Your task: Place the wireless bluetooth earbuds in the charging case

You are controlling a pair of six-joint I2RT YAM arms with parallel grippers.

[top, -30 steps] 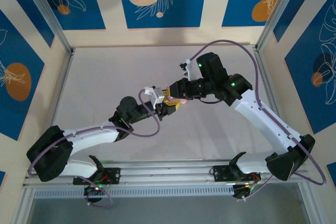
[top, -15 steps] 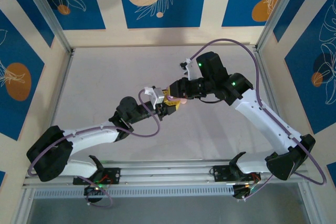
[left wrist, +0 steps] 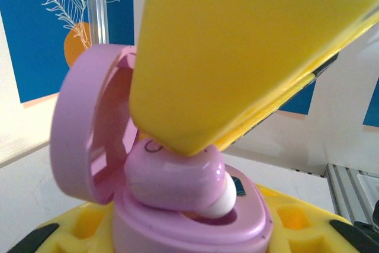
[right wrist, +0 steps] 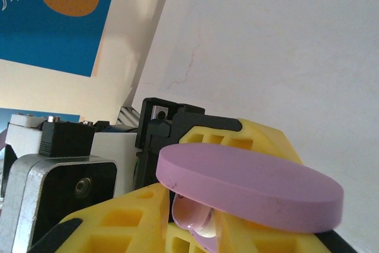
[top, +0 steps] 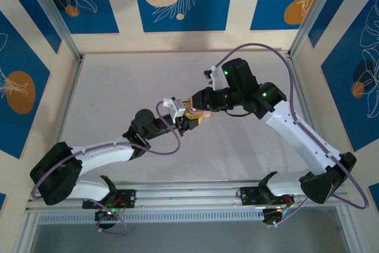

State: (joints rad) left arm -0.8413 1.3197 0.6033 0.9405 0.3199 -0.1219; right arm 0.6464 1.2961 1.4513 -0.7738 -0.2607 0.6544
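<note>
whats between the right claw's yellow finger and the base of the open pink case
A pink earbud, white tip down, lies between them, touching the finger and resting partly in the charging case. The left wrist view shows it.

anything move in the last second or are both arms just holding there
Nothing visibly changed. The left claw still grips the open charging case, lid tipped back. The right claw still holds the earbud, which rests partly in the case's well. Both arms stay where they were, meeting over the middle of the table.
</note>
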